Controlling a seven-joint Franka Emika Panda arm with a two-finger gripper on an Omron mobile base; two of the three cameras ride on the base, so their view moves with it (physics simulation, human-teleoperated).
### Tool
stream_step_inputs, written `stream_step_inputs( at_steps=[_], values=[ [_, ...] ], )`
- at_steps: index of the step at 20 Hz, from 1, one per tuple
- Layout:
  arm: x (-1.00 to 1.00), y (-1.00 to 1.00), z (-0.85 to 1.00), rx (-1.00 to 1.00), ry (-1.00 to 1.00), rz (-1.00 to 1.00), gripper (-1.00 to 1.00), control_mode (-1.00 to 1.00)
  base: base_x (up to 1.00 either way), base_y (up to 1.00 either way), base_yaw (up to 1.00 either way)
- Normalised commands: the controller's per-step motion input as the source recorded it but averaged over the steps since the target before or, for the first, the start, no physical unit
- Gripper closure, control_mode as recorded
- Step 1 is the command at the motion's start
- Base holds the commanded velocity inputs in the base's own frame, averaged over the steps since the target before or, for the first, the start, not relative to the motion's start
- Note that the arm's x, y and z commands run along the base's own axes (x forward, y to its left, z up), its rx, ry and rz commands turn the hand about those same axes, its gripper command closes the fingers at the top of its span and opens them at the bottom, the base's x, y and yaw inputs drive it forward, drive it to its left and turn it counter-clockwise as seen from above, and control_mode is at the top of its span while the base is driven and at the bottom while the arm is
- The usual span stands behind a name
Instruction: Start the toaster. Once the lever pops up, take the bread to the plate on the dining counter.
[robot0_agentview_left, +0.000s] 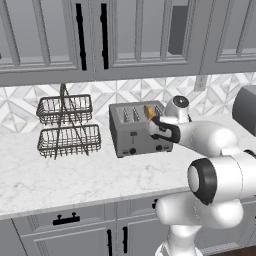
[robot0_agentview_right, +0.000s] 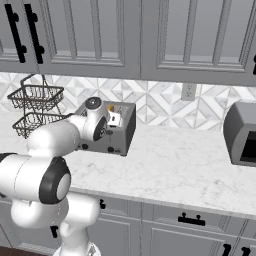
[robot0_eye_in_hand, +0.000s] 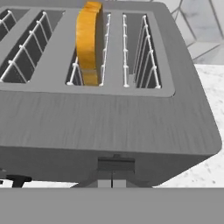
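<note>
A grey-cabinet kitchen with a patterned tile wall and a white marble worktop (robot0_agentview_left: 60, 175) running below it. On that worktop, against the wall, stands one grey toaster (robot0_agentview_left: 137, 132) with four slots on top. One slice of bread (robot0_eye_in_hand: 89, 41) stands upright on edge in the third slot from the left as the hand view shows it, its golden crust rising above the slot; the other three slots hold just their wire guides. On the toaster's front the left base view shows one lever and two black knobs; the arm covers the rest of that face. The gripper (robot0_eye_in_hand: 111, 177) sits near the top front edge of the toaster, its two dark tips pressed together with no gap between them, right at a small lever; whether they touch it is hard to tell. To the toaster's left is one two-tier wire basket rack (robot0_agentview_left: 67, 125). Well apart to the right sits one dark grey appliance (robot0_agentview_right: 242, 132), cut off by the picture edge.
</note>
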Motion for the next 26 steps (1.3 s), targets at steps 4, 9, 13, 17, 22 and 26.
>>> stream_step_inputs(
  at_steps=[4, 9, 13, 17, 22, 26],
  values=[
    [0.05, 0.0, -0.27, 0.0, 0.0, 0.0, 1.0, -1.0, 0.0, 0.0, 0.0],
    [0.16, 0.0, -0.09, 0.0, 0.0, 0.0, 1.0, -1.0, 0.0, 0.0, 0.0],
    [0.16, 0.0, -0.13, 0.0, 0.0, 0.0, 1.0, -1.0, 0.0, 0.0, 0.0],
    [0.17, 0.0, -0.16, 0.0, 0.0, 0.0, 1.0, -1.0, 0.0, 0.0, 0.0],
    [0.09, 0.0, -0.35, 0.0, 0.0, 0.0, 1.0, -1.0, 0.0, 0.0, 0.0],
    [0.0, -0.04, -0.45, 0.0, 0.0, 0.0, 1.0, -1.0, 0.0, 0.0, 0.0]
  ],
)
